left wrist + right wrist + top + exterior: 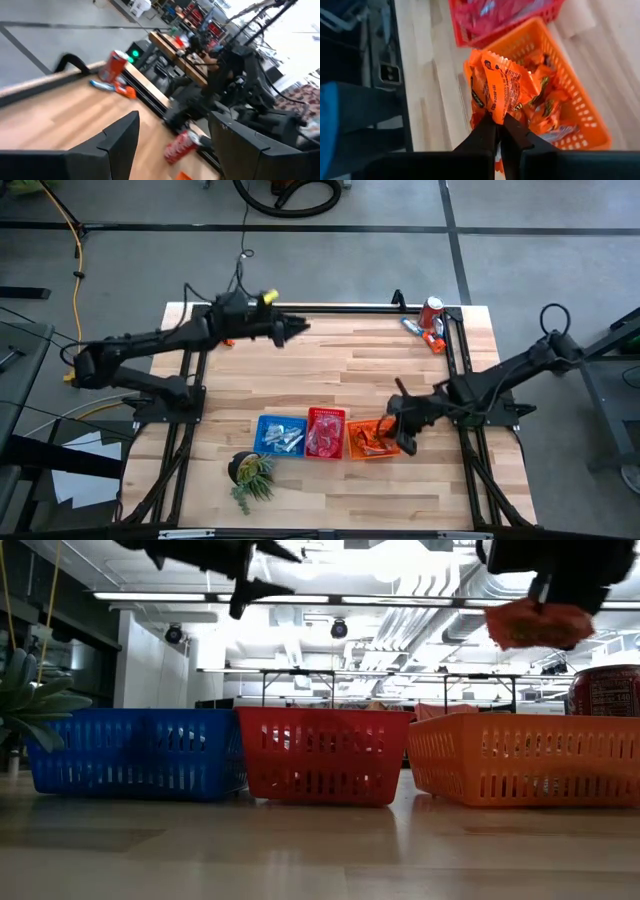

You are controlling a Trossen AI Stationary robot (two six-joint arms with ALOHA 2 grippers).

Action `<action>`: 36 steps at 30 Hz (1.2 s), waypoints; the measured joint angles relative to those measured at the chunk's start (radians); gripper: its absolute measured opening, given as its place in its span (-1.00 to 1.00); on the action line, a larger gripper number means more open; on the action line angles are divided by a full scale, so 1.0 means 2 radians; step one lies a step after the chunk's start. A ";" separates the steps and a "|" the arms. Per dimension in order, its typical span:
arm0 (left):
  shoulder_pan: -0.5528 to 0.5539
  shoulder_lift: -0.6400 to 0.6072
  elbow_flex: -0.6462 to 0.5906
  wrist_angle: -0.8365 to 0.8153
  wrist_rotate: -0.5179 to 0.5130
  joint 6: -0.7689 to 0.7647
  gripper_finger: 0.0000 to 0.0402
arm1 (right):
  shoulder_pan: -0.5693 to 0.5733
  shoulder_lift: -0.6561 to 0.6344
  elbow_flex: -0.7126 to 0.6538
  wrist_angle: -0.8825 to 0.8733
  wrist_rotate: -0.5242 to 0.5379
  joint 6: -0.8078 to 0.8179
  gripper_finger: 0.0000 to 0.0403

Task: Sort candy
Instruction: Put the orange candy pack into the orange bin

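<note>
Right hand: the dark two-finger right hand [499, 125] hangs over the orange plastic slotted basket [370, 442] at lower centre-right of the high view, fingers pressed together on the bottom edge of a flat crinkly orange candy packet [502, 85].
Held packet: in the low view it shows at the upper right, hanging clear above the orange basket's rim.
Orange basket: holds more orange wrapped candy [547, 107]; rightmost of three baskets in a row.
Red basket: the red plastic slotted basket [325, 432] stands in the middle, touching the orange one, with pink and red packets [323, 438] inside.
Blue basket: the blue plastic slotted basket [281, 434] stands at the left of the row, with blue and silver packets [285, 439] inside.
Left hand: the dark two-finger left hand [296, 328] hovers over the bare wood at upper centre of the high view, well apart from the baskets, fingers spread, holding nothing.
Loose candy: a few packets [424, 333] lie at the upper right corner of the light wooden table [330, 370], just beside an upright red soda can [431, 311].
Plant: a small green potted plant [250, 473] sits at lower left, near the blue basket.
</note>
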 joint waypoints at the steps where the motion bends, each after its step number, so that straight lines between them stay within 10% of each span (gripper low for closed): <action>1: -0.019 0.000 0.000 0.000 -0.015 -0.003 0.12 | 0.009 0.005 0.000 0.000 0.008 0.005 -0.99; 11: -0.101 -0.001 0.000 0.000 -0.083 0.003 0.12 | 0.030 0.036 0.000 -0.002 0.038 0.005 -0.93; 28: -0.099 -0.082 -0.001 -0.114 -0.096 0.058 0.12 | 0.038 0.036 0.061 -0.092 0.100 -0.083 0.03; 36: -0.065 -0.039 0.069 -0.375 -0.191 0.054 0.12 | 0.038 0.036 0.097 -0.090 0.200 -0.076 0.11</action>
